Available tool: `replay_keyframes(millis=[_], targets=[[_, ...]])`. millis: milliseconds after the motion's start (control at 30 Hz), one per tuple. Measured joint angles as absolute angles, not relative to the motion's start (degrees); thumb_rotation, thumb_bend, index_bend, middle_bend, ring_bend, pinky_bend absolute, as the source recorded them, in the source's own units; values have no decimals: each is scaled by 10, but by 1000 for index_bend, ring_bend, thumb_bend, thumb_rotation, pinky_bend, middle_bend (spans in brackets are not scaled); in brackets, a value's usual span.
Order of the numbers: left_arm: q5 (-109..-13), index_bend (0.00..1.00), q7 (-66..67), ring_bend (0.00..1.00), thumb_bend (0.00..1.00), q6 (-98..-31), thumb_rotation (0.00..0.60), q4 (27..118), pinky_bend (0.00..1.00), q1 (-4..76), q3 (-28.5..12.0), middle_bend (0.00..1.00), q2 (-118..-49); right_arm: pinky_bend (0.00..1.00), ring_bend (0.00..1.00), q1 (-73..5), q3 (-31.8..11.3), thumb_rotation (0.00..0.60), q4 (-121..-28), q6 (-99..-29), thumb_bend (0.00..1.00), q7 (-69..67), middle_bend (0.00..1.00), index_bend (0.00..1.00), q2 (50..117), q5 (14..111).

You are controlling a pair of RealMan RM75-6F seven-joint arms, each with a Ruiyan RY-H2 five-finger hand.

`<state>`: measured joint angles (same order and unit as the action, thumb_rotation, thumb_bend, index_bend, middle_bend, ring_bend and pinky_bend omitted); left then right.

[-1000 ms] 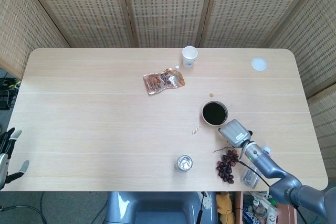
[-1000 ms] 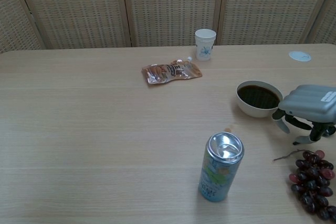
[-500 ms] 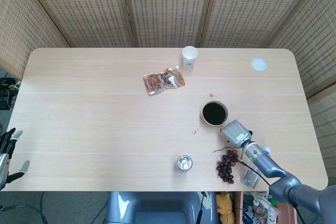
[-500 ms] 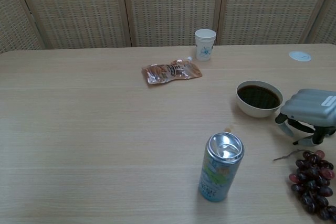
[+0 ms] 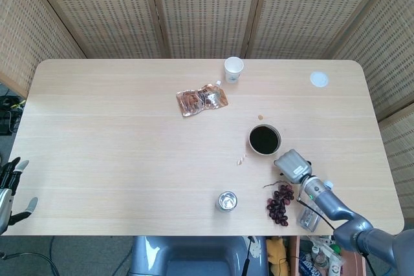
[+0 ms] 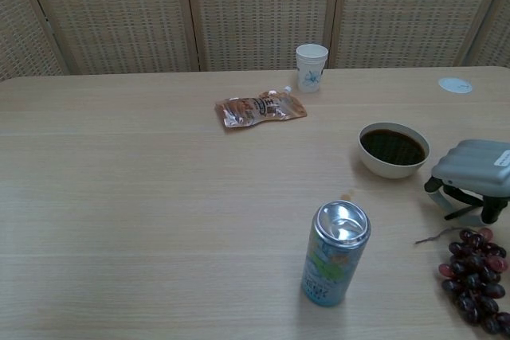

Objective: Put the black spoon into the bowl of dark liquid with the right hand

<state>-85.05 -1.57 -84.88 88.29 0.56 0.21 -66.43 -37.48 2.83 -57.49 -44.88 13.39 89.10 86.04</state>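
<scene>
Bowl (image 6: 393, 150) of dark liquid, paper cup (image 6: 311, 67) contents unseen, right hand (image 6: 475, 181) near bowl, grip unclear

A staged test room: a bare wooden table (image 5: 129, 153) fenced by woven rattan screens (image 5: 207, 11).

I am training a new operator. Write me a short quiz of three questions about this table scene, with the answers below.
1. True or false: the drink can stands upright on the table.
2. Which thing is nearest to the right hand? A) the snack pouch B) the bowl of dark liquid C) the white lid
3. Short answer: does a spoon show inside the bowl?

Key:
1. True.
2. B. The bowl sits just beside the hand.
3. No, only the dark liquid shows in it.
</scene>
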Motion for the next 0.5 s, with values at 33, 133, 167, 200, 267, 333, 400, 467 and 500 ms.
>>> replay_keyframes(millis=[33,133,167,200,267,333,400,467,500], targets=[[-851,0,-16,0,358,-849,600,883,0,6,2,0,-664,1000,884,-375,28,600,-574,-449,471,133,852,577,891,860],[-851,0,-15,0,358,-849,600,884,0,5,3,0,-663,1000,884,-375,29,600,-571,-449,470,131,852,577,893,861],[-851,0,-15,0,358,-849,600,885,0,5,3,0,-663,1000,884,-376,29,600,-569,-449,470,131,852,577,894,861],[-851,0,-16,0,358,-849,600,885,0,5,3,0,-663,1000,884,-376,29,600,-568,-449,470,130,852,577,895,861],[-851,0,-16,0,357,-849,600,885,0,5,3,0,-663,1000,884,-376,29,600,-565,-448,471,129,852,578,896,862],[-851,0,-16,0,358,-849,600,885,0,4,3,0,-662,1000,884,-377,29,600,-563,-448,471,127,852,582,898,862],[-851,0,-17,0,358,-849,600,886,0,4,3,0,-662,1000,884,-377,30,600,-560,-447,470,127,852,584,899,862],[-851,0,-17,0,358,-849,600,885,0,4,3,0,-662,1000,885,-377,30,600,-558,-447,471,126,852,585,900,862],[-851,0,-17,0,358,-849,600,886,0,4,3,0,-662,1000,885,-377,30,600,-557,-446,470,126,852,586,901,862]])
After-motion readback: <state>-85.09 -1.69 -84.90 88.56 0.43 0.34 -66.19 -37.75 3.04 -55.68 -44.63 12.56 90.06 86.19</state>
